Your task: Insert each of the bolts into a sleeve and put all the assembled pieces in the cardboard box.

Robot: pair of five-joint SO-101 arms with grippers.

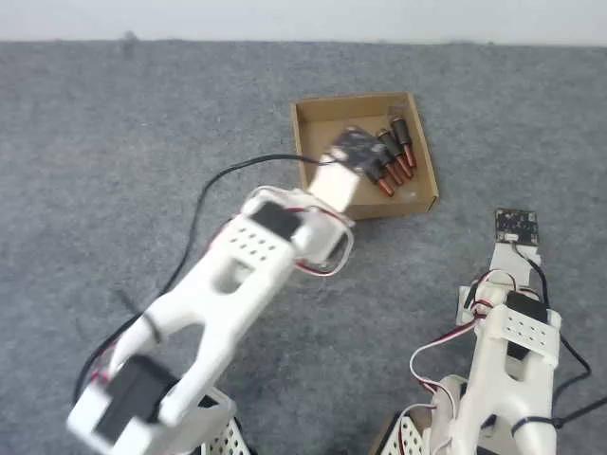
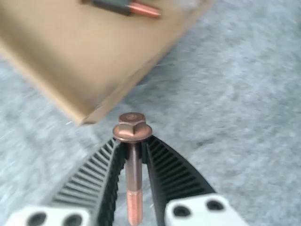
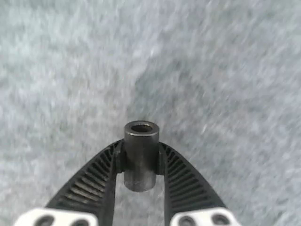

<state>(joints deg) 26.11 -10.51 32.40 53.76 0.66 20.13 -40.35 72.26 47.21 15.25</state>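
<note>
The left gripper (image 2: 133, 143) is clamped on a copper bolt (image 2: 133, 128), head outward, by the edge of the cardboard box (image 2: 70, 52), where assembled pieces (image 1: 394, 156) lie in a row. Well apart, over the grey carpet (image 3: 225, 70), the right gripper (image 3: 140, 149) pinches a dark sleeve (image 3: 140, 162), its open bore showing.

Grey felt tabletop (image 1: 114, 142), white wall (image 1: 285, 19) behind
</note>
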